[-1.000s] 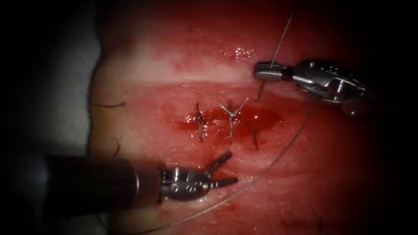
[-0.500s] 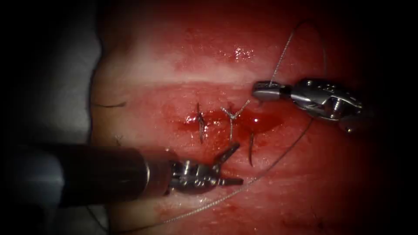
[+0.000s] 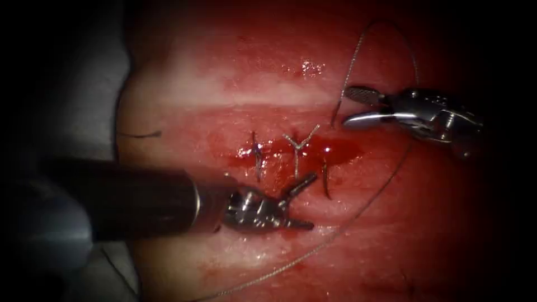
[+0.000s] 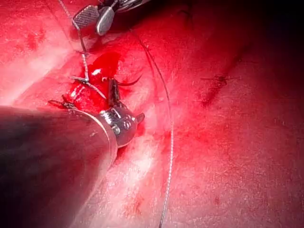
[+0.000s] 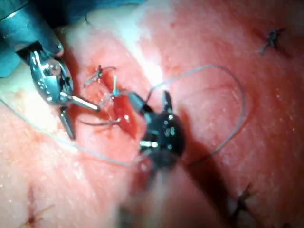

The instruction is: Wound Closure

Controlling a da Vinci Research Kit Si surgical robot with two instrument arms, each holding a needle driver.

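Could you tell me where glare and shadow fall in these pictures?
Endoscope view: glare glints on the wet tissue; the frame's edges fall dark. Right wrist view: the right tool casts a shadow on the tissue. Both it and the left tool hold nothing, fingers open; the needle sits in the tissue.

Glossy metal right tool point(image 3: 349, 106) over wet, glistening tissue point(image 3: 235, 84).
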